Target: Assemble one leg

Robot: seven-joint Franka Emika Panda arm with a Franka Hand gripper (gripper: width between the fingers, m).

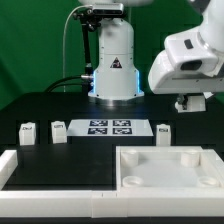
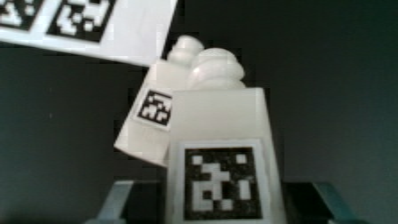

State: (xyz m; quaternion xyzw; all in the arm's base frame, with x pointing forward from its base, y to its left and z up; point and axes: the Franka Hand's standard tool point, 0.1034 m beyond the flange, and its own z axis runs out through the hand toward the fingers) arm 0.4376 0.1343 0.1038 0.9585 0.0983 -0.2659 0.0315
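In the wrist view my gripper (image 2: 217, 203) is shut on a white leg (image 2: 210, 120). The leg's square tag (image 2: 221, 176) faces the camera, and its rounded threaded end (image 2: 206, 58) points away. The fingers (image 2: 128, 196) press on both of its sides. In the exterior view the gripper (image 1: 190, 101) hangs at the right, above the table, with the leg (image 1: 190, 104) partly hidden between the fingers. Three more legs stand on the table, two on the left (image 1: 27, 133) (image 1: 58, 130) and one on the right (image 1: 163, 131).
The marker board (image 1: 107, 127) lies mid-table and shows in a corner of the wrist view (image 2: 80, 25). A large white square panel (image 1: 165, 172) with round corner holes lies front right. A white L-shaped wall (image 1: 45, 172) lies front left. The robot base (image 1: 113, 65) stands behind.
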